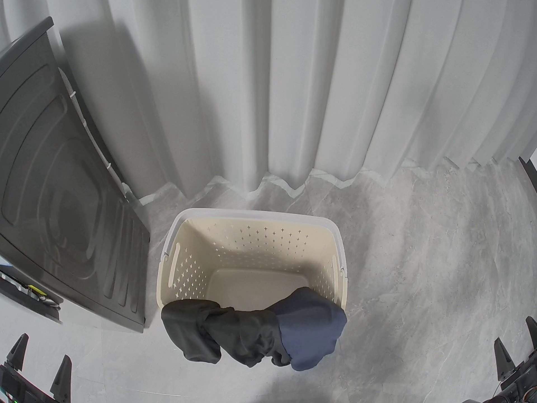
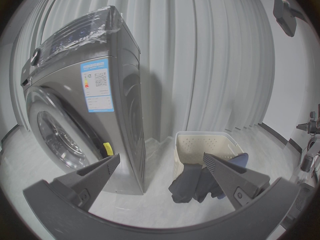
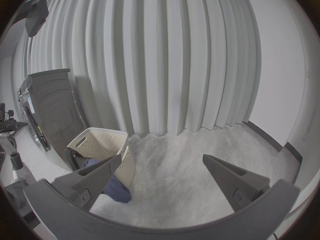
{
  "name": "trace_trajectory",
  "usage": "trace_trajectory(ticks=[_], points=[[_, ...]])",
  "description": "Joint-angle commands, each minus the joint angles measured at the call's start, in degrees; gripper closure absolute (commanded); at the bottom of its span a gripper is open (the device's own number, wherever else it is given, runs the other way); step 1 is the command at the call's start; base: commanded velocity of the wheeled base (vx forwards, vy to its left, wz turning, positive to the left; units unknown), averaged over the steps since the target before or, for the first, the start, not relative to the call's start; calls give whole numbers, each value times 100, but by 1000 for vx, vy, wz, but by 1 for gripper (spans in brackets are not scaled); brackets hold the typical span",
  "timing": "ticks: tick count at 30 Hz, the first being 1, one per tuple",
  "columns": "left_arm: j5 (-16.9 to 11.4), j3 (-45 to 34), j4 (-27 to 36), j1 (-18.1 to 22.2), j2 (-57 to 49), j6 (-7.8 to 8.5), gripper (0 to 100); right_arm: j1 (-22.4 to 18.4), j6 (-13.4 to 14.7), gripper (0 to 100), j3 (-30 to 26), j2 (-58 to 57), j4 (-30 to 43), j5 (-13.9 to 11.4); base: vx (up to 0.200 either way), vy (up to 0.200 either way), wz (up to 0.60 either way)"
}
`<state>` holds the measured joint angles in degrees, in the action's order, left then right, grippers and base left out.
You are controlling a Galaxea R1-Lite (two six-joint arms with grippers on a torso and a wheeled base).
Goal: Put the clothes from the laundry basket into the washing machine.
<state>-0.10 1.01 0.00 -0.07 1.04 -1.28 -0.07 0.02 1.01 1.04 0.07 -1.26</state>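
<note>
1. My left gripper (image 2: 160, 156) has its jaws spread wide and holds nothing. The right gripper (image 3: 161, 156) is likewise released and empty.
2. Both are well apart from the laundry basket (image 1: 251, 215), one to either side.
3. The clothes (image 1: 251, 331), one dark piece and one blue, drape over the basket's near rim.
4. The washing machine (image 1: 61, 208) stands just beside the basket on my left, before a white curtain (image 1: 313, 74).

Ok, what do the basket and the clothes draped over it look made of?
Basket: probably rigid plastic, matte cream, judging by its moulded holes and handle slots. Clothes: soft woven or knit fabric, dull finish; they sag and crease over the rim.
</note>
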Motion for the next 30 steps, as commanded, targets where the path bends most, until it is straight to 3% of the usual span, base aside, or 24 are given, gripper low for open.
trace_trajectory(ticks=[1, 10, 19, 30], points=[[1, -92, 0, -1, -95, -4, 0, -1, -2, 0, -101, -60, 1, -6, -200, 0, 0], [10, -92, 0, -1, -95, -4, 0, -1, -2, 0, -101, -60, 1, -6, -200, 0, 0], [1, -92, 0, -1, -95, -4, 0, -1, -2, 0, -101, -68, 1, -6, 0, 0, 0], [1, -92, 0, -1, -95, -4, 0, -1, -2, 0, -101, -68, 1, -15, 0, 200, 0]])
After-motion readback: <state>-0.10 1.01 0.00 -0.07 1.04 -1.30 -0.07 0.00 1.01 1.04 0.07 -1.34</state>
